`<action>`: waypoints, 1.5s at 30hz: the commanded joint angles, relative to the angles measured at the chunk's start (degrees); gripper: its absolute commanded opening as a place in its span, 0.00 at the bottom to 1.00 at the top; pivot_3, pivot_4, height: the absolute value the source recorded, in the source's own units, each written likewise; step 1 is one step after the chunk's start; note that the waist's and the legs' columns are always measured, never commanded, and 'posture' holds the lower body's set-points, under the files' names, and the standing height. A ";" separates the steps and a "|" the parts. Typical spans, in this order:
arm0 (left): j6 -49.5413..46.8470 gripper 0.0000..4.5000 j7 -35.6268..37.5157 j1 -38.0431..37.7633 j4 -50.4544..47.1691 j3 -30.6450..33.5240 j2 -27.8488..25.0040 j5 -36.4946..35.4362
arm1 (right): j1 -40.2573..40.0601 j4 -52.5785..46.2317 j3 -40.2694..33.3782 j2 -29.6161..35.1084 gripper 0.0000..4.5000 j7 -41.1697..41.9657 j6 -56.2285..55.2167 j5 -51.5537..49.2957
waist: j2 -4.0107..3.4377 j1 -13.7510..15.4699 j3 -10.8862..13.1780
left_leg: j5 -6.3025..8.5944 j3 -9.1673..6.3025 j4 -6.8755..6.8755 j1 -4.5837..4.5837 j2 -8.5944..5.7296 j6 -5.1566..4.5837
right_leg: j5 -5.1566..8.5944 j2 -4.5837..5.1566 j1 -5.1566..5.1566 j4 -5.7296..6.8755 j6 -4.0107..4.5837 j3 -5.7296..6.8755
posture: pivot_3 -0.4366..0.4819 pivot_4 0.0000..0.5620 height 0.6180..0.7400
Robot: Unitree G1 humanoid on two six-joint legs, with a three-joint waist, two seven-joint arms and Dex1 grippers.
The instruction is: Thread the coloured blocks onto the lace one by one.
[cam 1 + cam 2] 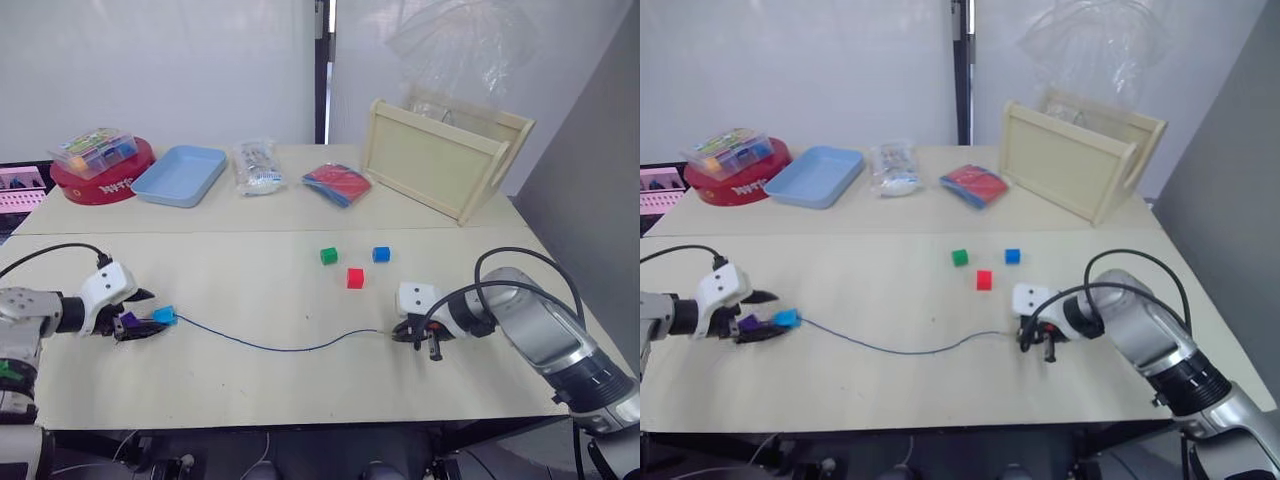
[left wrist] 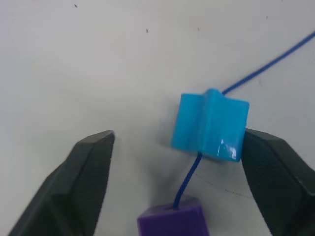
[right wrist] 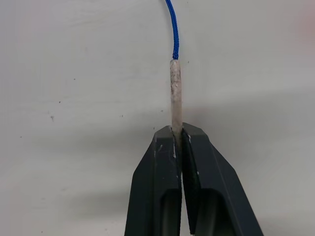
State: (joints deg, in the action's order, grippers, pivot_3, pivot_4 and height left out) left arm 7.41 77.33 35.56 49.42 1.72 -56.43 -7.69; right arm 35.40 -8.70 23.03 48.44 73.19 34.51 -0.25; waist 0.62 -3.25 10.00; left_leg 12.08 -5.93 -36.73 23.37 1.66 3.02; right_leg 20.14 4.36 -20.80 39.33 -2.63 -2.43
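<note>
The thin dark blue lace (image 1: 270,348) lies across the table's front half. Its pale stiff tip (image 3: 175,93) is pinched by my right gripper (image 3: 177,130), which is shut on it at the right (image 1: 400,333). At the lace's other end, a light blue block (image 2: 210,125) and a purple block (image 2: 171,220) sit threaded on it. My left gripper (image 2: 179,142) is open around the light blue block (image 1: 165,316), which rests against one finger. Loose on the table further back are a green block (image 1: 328,256), a red block (image 1: 355,278) and a dark blue block (image 1: 381,254).
Along the back stand a red round tin (image 1: 100,185) with a clear box of pieces on it, a light blue tray (image 1: 180,175), a clear bag (image 1: 258,167), a red-and-blue packet (image 1: 337,184) and a wooden crate (image 1: 440,160).
</note>
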 commanded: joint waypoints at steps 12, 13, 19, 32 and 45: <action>-22.15 0.99 8.73 4.45 -33.74 -9.36 24.18 -14.20 | 2.16 -4.04 0.76 -2.08 0.00 0.33 2.45 -1.11 | -0.01 0.01 -0.02 | -0.02 0.01 -0.10 0.09 -0.01 0.04 | 0.00 0.02 -0.06 0.02 0.01 -0.04 | 0.48 0.27 1.00; -19.36 0.99 8.39 4.97 -31.99 -11.27 26.12 -11.82 | 2.30 -4.26 1.02 -2.28 0.00 0.42 2.83 -1.17 | -0.01 0.11 -0.02 | -0.03 0.02 -0.15 0.11 -0.02 0.04 | -0.01 0.02 -0.04 0.00 0.01 -0.04 | 0.48 0.27 1.00; -10.53 0.99 6.40 5.14 -25.57 -17.51 36.86 -6.86 | 2.52 -5.84 2.51 -3.20 0.00 -0.22 5.24 -0.97 | 0.00 -0.09 -0.01 | -0.03 0.02 -0.18 0.12 -0.02 0.04 | -0.01 0.01 -0.05 0.00 0.01 -0.05 | 0.48 0.27 1.00; -7.96 0.69 1.90 -0.29 -21.78 -20.22 41.25 -2.24 | 0.47 -8.11 3.04 -2.50 0.00 -2.98 8.58 -1.26 | -0.01 0.62 -0.02 | -0.03 0.01 -0.21 0.11 -0.06 0.04 | -0.01 0.04 -0.02 -0.02 0.01 -0.06 | 0.48 0.27 1.00; -10.57 0.57 1.95 -0.82 -22.60 -20.13 42.01 -2.77 | -0.11 -10.20 5.18 -2.10 0.00 -3.50 10.04 -1.06 | 0.00 0.77 -0.02 | -0.03 0.01 -0.22 0.04 -0.10 0.04 | -0.01 0.06 0.08 -0.05 0.01 -0.06 | 0.48 0.27 1.00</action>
State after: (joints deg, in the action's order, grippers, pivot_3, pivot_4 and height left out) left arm -2.69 78.94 35.33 27.47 -18.10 -14.34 -10.38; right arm 35.20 -17.29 28.28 45.73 69.67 44.15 -1.15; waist 0.62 -2.48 9.98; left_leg 12.05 -5.92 -36.95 23.39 1.56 3.05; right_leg 20.14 4.42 -20.69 39.27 -2.62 -2.49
